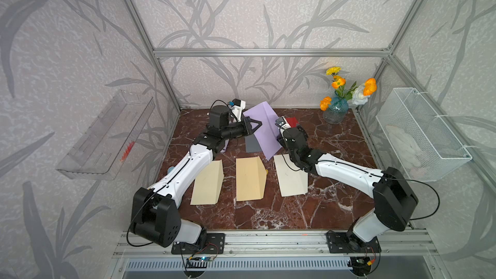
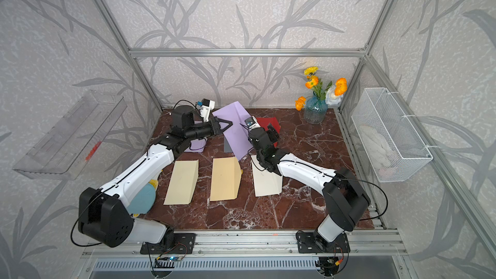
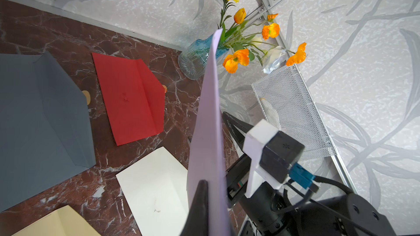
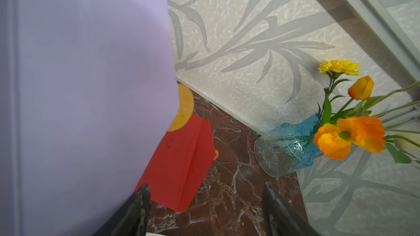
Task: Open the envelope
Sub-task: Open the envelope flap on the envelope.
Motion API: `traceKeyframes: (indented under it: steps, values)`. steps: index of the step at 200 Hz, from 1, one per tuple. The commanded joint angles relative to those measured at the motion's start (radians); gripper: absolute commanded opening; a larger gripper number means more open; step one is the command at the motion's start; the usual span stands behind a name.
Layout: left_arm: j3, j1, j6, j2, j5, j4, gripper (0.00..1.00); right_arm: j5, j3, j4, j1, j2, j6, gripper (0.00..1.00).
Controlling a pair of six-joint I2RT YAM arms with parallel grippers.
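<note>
Grey leaf-patterned walls close in a dark red marble tabletop framed in aluminium. A clear tray hangs on the left wall.

The left arm stretches to the back. Its left pincer is clamped on the purple envelope, which is lifted and tilted at the back middle of the tabletop. The envelope's low corner is just beside the white envelope. A grey envelope lies flat on the marble below it.

In the front row lie a tan envelope, another tan envelope and then the white one, which the right arm crosses. The right pincer is spread wide with nothing between its fingers, one finger just beside the purple sheet.

From above, the right wrist hides most of the red envelope. The left wrist view shows it whole and flat, its flap spread open. That view catches only one left finger, pressed on the purple sheet seen edge-on. Only the right wrist view shows an orange round sticker peeking past the purple edge. A blue and yellow thing under the left arm shows well in a top view.

At the back right stands a blue glass vase of orange, yellow and white flowers. A white wire basket hangs on the right wall.
</note>
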Motion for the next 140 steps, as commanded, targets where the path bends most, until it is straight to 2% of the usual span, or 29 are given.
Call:
traceKeyframes:
  steps: [1, 43, 71, 114, 140]
  values:
    - [-0.014, -0.001, 0.014, -0.022, 0.076, 0.055, 0.00, -0.106, 0.038, -0.093, -0.020, -0.032, 0.097, 0.77]
    - [-0.022, 0.000, 0.056, -0.046, 0.167, 0.057, 0.00, -0.297, 0.048, -0.178, -0.119, -0.062, 0.249, 0.77]
    - [-0.035, 0.003, 0.089, -0.072, 0.183, 0.060, 0.00, -0.406, 0.037, -0.193, -0.164, -0.080, 0.303, 0.77]
    - [-0.048, 0.005, 0.033, -0.060, 0.292, 0.175, 0.00, -0.530, 0.061, -0.241, -0.198, -0.053, 0.333, 0.77]
    - [-0.064, 0.005, -0.018, -0.051, 0.338, 0.270, 0.00, -0.564, 0.071, -0.250, -0.204, -0.034, 0.349, 0.77]
